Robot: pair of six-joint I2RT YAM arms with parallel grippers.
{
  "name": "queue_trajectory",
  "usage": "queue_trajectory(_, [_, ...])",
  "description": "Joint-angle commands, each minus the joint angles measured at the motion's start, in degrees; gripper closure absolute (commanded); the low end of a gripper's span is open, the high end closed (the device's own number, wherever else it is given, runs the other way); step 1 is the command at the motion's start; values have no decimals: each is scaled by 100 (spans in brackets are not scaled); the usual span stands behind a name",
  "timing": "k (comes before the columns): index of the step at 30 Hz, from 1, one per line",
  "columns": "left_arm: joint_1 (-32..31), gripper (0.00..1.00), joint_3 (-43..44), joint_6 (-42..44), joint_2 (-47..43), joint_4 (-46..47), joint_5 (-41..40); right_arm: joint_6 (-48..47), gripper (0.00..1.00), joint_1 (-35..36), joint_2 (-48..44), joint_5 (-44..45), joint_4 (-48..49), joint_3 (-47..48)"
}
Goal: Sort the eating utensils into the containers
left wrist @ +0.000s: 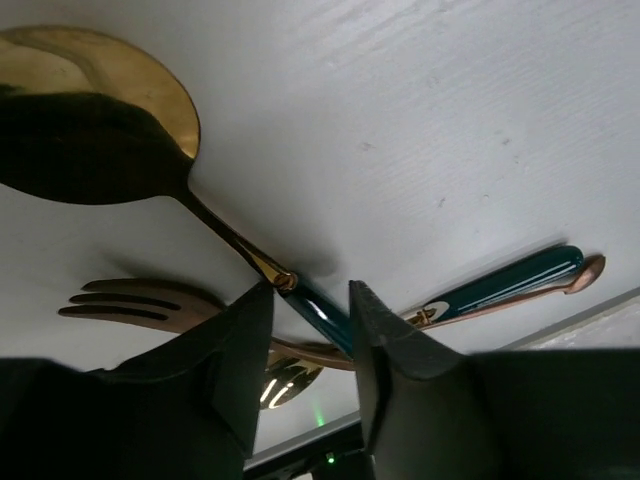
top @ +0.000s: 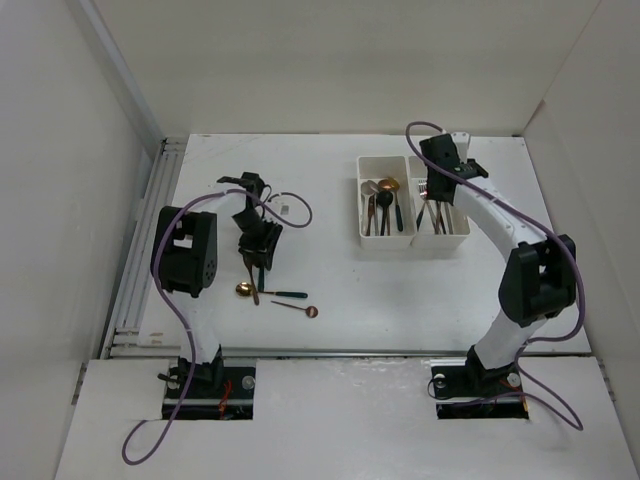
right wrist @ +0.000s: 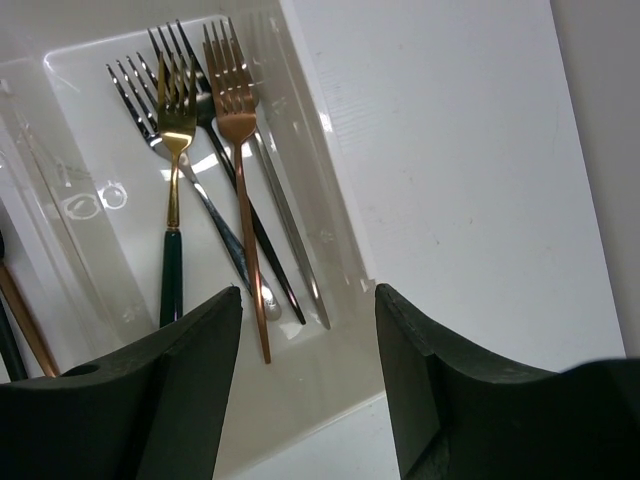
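Pick-up step: the left arm's fingers straddle the teal handle of a gold spoon at 8 o'clock on the surface; whether they grip it, I cannot tell. The right arm's fingers hang open and empty over forks in the containers, at 1 o'clock. Next: clamp firmly, then lift.

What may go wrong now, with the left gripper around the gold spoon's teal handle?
1. The left gripper straddles the gold spoon just where its handle seems to cross a copper fork, so the fingers may pinch or drag both.
2. The slim, glossy handle may slip or swing once it is lifted.
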Motion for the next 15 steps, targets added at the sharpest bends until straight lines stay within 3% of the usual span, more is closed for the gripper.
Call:
queue_trajectory(1, [-275,63,34,384,131,354,152,16,39,12,-392,162,41,158])
queue_trajectory(5, [-670,53,-141,472,-167,662,-321,16,39,12,-393,162,41,157])
queue_trajectory(8, [-741,53,-142,420,-80,663,-603,16,39,12,-446,162,41,157])
queue_trajectory(15, [-741,64,-204,139,368,663,-1096,16,39,12,-551,162,41,104])
